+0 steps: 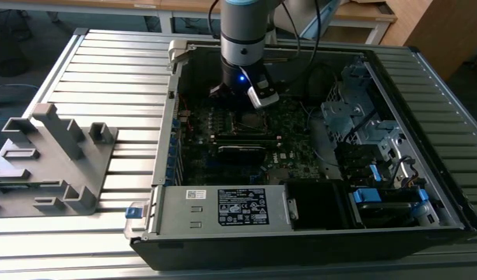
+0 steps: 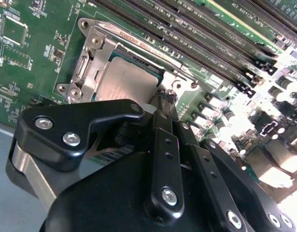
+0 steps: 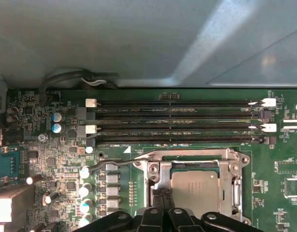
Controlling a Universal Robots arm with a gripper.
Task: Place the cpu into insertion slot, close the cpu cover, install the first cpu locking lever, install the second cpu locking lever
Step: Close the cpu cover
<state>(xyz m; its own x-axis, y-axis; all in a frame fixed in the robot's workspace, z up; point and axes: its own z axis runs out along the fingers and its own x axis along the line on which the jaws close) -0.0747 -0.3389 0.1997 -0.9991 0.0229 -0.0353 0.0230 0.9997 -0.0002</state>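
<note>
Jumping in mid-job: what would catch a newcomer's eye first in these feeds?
The robot arm hanging into the open computer case on the slatted table stands out first in the exterior view. In the second wrist view, the cpu lies framed by the silver cpu cover, with the pincer at its edge. A grey fixture sits at the exterior view's left.

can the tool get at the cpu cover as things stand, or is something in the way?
Probably yes. The tool sits right at the edge of the cpu cover, which lies flat around the cpu with nothing over it. The memory slots alongside sit low.
</note>
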